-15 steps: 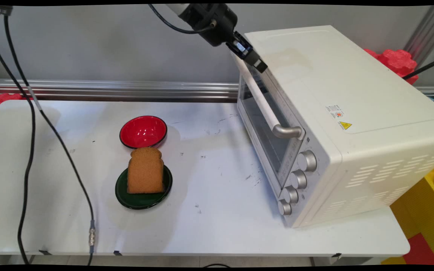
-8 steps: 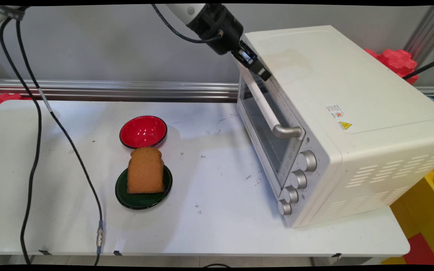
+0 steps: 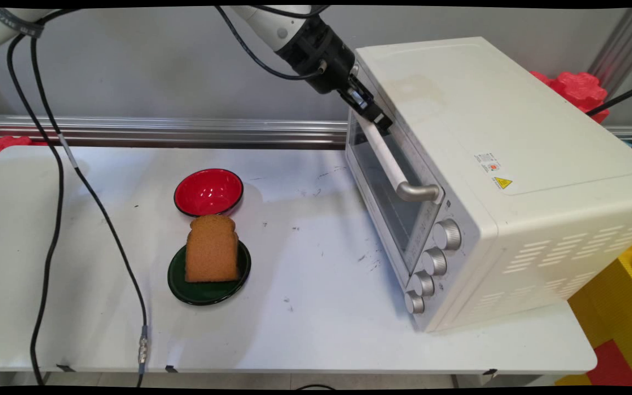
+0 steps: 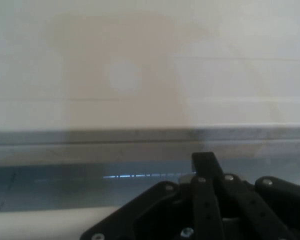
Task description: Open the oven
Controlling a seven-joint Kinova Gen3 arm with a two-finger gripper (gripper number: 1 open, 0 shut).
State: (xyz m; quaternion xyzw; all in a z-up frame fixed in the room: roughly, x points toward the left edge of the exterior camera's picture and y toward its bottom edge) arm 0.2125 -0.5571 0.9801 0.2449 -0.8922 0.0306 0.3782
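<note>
touching oven door handle (image 3: 387,159), far end

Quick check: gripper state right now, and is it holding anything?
Gripper: at the far end of the toaster oven's door handle; shut, holding nothing.

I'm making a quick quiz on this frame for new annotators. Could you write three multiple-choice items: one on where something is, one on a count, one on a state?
1. Where does the bread slice lie?
A. on the dark green plate
B. in the red bowl
C. on the toaster oven

2. How many knobs are on the oven's front?
A. two
B. four
C. six

3. The oven door is
A. shut
B. fully open
C. missing

Key: 1 A, the slice rests on the green plate; 2 B, four silver knobs show in a column; 3 A, the door sits flush, with the gripper at the handle's far end.
</note>
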